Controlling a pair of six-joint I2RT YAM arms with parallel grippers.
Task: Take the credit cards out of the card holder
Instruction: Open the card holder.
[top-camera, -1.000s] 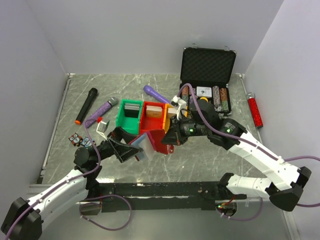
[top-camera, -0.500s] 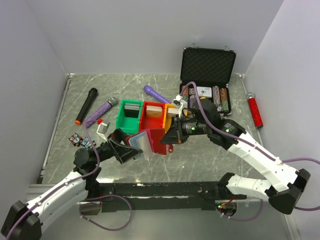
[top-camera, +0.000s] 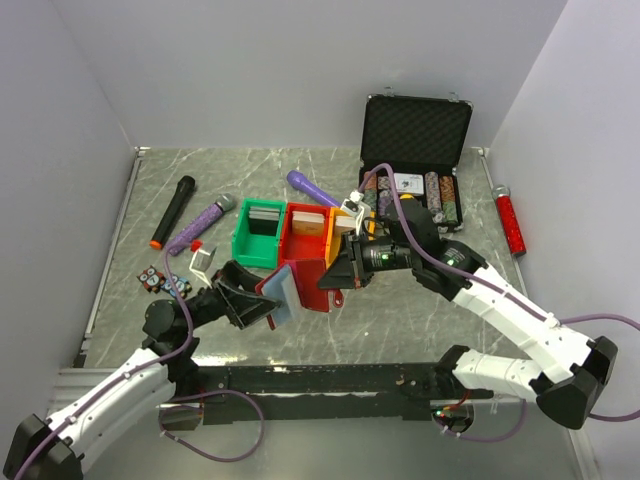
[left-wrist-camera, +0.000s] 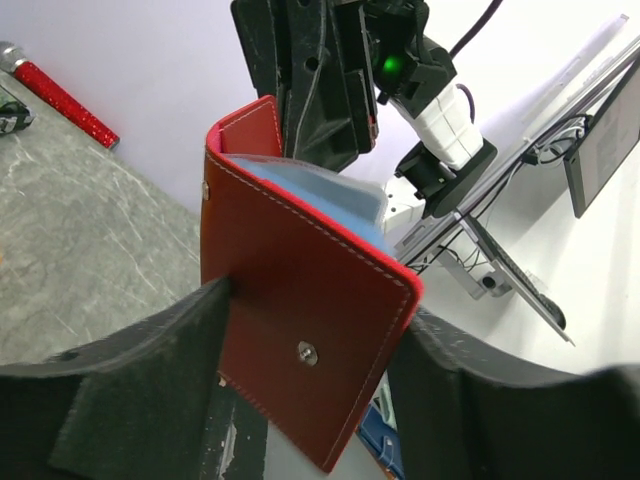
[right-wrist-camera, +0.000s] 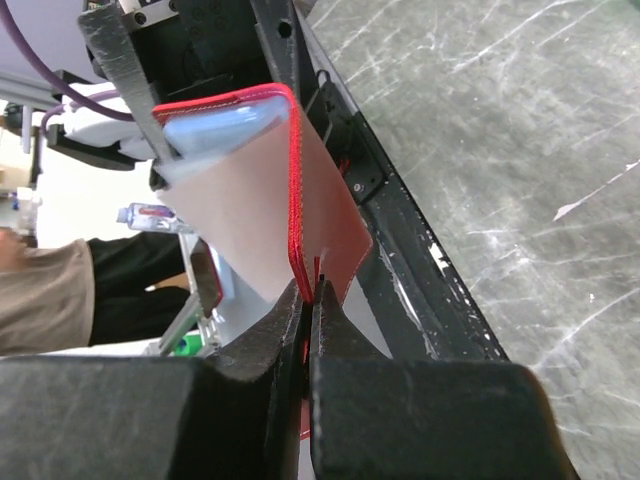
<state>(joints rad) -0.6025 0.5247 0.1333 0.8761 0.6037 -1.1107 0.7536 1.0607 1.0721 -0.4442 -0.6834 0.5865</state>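
Observation:
The dark-red card holder (top-camera: 303, 283) hangs above the table in front of the bins, half unfolded, held by my right arm only. My right gripper (top-camera: 336, 277) is shut on the thin edge of one flap (right-wrist-camera: 330, 235). The other flap, with its snap stud (left-wrist-camera: 308, 351), lies between the fingers (left-wrist-camera: 150, 360) of my left gripper (top-camera: 268, 301), which are still closing towards its two side edges. Pale grey-blue sleeves (left-wrist-camera: 320, 190) show inside the fold. The credit cards cannot be told apart from the sleeves.
Green (top-camera: 256, 232), red (top-camera: 305, 226) and yellow (top-camera: 338, 228) bins stand just behind the holder. An open black case of poker chips (top-camera: 415, 150) is at the back right, a red tube (top-camera: 510, 222) by the right wall. Two microphones (top-camera: 172, 210) and batteries (top-camera: 153, 278) lie left.
My left gripper has stayed at the holder's free flap and its jaws have narrowed towards the flap's edges. The right gripper has kept its grip, nearly still.

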